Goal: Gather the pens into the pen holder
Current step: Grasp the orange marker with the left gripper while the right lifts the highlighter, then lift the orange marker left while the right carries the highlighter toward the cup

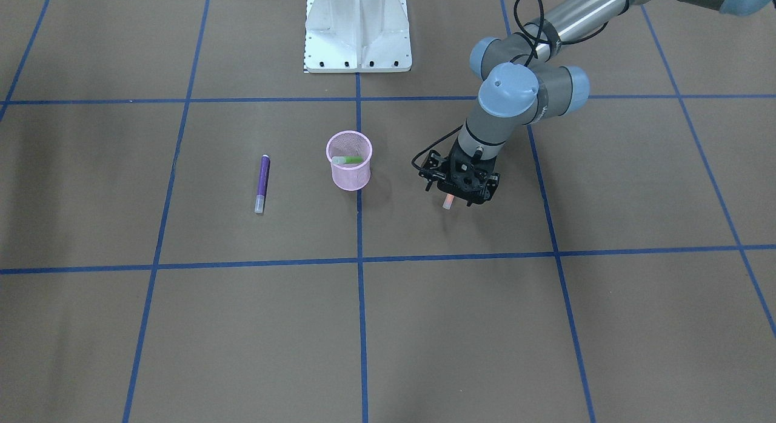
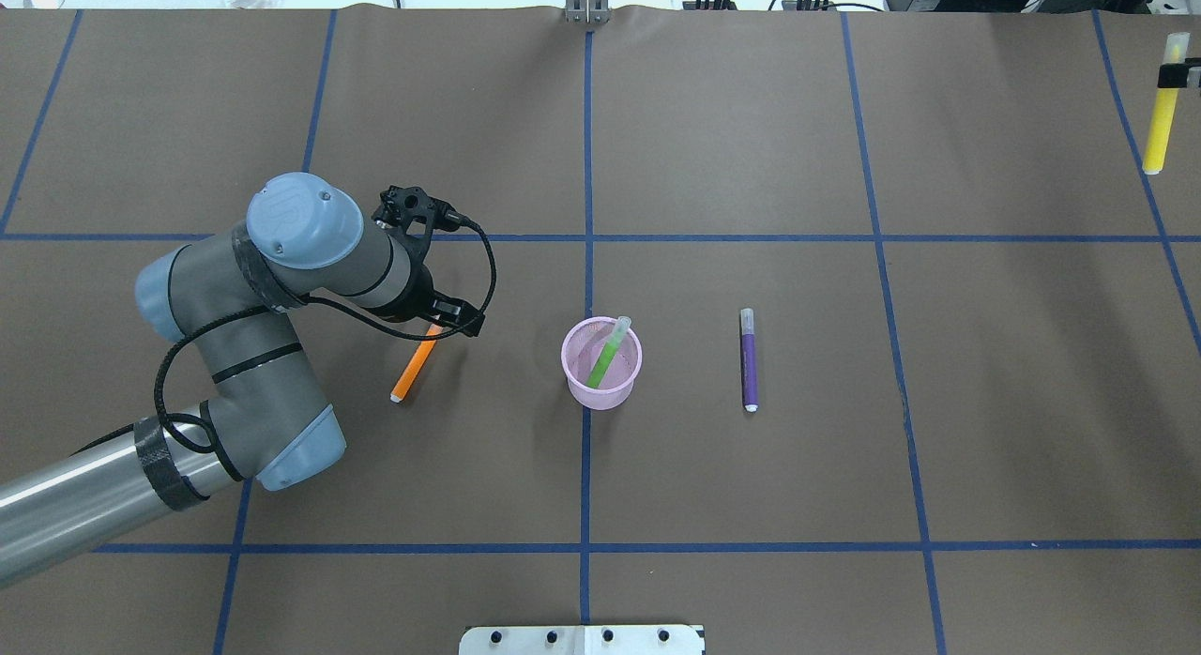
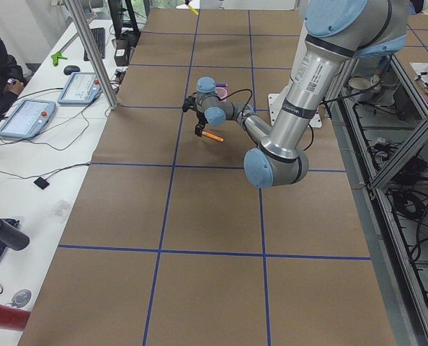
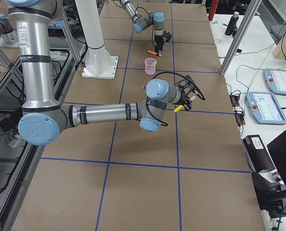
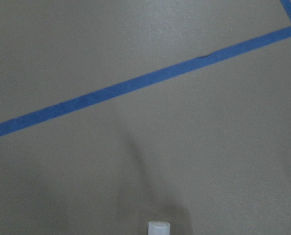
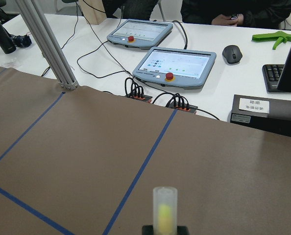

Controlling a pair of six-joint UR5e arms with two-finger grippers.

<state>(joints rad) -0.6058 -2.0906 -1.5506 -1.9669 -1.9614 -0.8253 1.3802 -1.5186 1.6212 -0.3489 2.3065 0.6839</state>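
Right now your left gripper (image 1: pixel 458 193) is open just above the orange pen (image 2: pixel 414 366), which lies flat on the table (image 2: pixel 751 167) on the robot's left of the pink cup (image 2: pixel 601 388). Your right gripper (image 2: pixel 1178 73) pinches the yellow pen (image 2: pixel 1162 120), well away near the table's far corner. The green pen (image 2: pixel 605 355) leans inside the cup, and the purple pen (image 2: pixel 749 359) lies flat near it.

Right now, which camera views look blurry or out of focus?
Left wrist view: soft all over, blue tape line and orange pen cap smeared. Right wrist view: near yellow pen out of focus, control tablets behind sharp. Overhead view: crisp, only soft shadows.
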